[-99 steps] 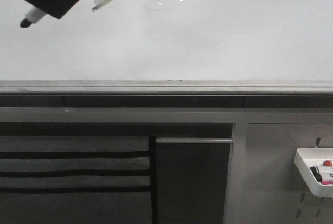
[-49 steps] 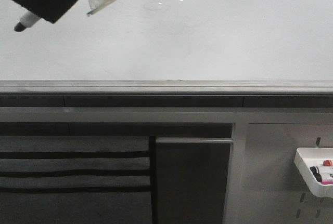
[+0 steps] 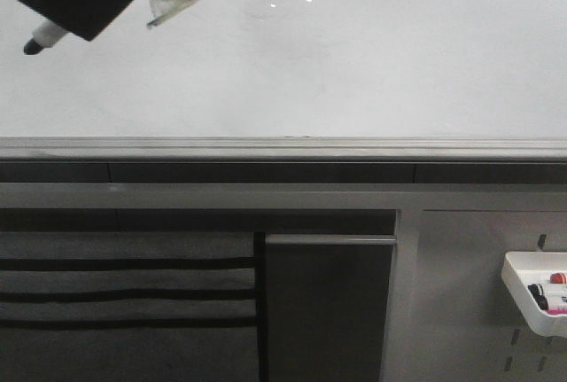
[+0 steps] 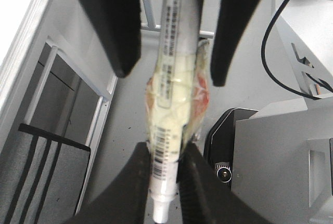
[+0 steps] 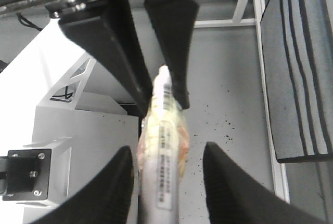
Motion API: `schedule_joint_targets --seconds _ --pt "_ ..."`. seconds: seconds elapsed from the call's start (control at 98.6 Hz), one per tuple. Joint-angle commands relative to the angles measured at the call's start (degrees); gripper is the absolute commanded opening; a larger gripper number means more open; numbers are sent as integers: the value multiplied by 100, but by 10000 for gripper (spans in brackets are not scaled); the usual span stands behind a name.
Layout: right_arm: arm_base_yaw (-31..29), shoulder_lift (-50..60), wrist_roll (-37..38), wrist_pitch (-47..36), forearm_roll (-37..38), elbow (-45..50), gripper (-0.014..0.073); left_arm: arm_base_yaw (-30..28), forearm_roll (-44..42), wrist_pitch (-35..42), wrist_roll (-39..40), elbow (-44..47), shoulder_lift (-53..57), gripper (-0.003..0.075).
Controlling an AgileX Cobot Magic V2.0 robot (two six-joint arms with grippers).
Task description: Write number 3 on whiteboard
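The whiteboard (image 3: pixel 354 63) fills the upper front view, glossy white with glare at its top. No black number 3 shows on it, only faint smudges. My left gripper (image 3: pixel 75 10) is at the top left in front of the board, shut on a white marker (image 4: pixel 174 52) wrapped in a yellowish tape wad with red in it. The marker's dark tip (image 3: pixel 35 45) points down-left, and I cannot tell whether it touches the board. In the right wrist view my right gripper (image 5: pixel 166 154) is open around the marker's other end. The marker lies between the fingers, with a gap on each side.
A grey metal ledge (image 3: pixel 283 147) runs under the board. Below are a grey striped panel (image 3: pixel 124 293), a dark panel (image 3: pixel 328 311) and a pegboard (image 3: pixel 461 311). A white tray (image 3: pixel 536 293) on it holds spare markers.
The left gripper and marker tip shifted slightly left and down between one second and half a second ago. Nothing has visibly moved since.
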State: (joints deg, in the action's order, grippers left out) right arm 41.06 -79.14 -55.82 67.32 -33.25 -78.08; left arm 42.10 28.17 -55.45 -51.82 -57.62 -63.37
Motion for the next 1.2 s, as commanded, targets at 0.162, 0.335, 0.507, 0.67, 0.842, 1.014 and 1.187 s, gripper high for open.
schedule_joint_targets --seconds 0.162,0.335,0.507,0.67,0.842,1.014,1.187 --pt "12 145 -12 -53 -328 -183 180 44 226 188 -1 -204 133 -18" --pt "12 145 -12 -53 -343 -183 45 44 222 199 -1 -204 133 -18" --pt "12 145 -12 -53 -343 -183 -30 44 208 219 -1 -204 133 -15" --pt "12 145 -12 -53 -343 -183 -48 44 198 257 -1 -204 133 170" --pt "-25 222 444 -270 247 -183 -47 -52 -157 427 146 -294 211 451" --pt "-132 655 1588 -534 1302 -183 -48 -583 -340 616 563 -294 668 463" --pt "-853 1354 2193 -1164 1302 407 -48 -1278 -307 685 1042 -55 1233 463"
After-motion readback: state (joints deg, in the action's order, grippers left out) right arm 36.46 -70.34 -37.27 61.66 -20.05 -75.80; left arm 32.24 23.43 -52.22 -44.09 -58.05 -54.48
